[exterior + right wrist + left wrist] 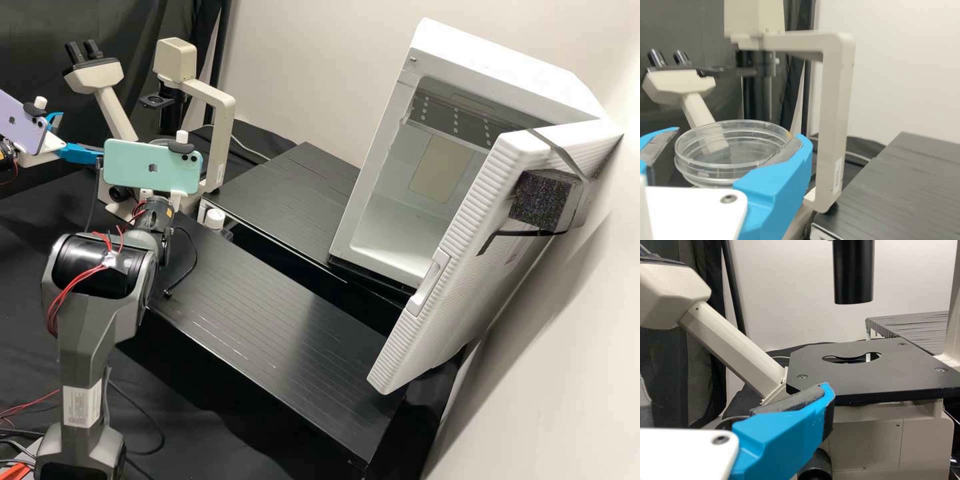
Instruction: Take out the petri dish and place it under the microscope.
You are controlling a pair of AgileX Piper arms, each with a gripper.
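Microscope (225, 110) left, platform (283, 193) between, cabinet (503, 73) right

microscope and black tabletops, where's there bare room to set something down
The near tabletop has a broad bare strip between the loose cable and the open door; the far tabletop is bare between the microscope and the white cabinet. The stage is bare around its opening. It is crowded near the microscope, where the right gripper holds the petri dish.

Blk curtain (40, 33): far L
Off-white wall (320, 67): far + R
Near blk platform (267, 320): ctr, grooved top
Far blk platform (287, 200): behind near one
White-capped container (215, 219): nr platforms' L ends
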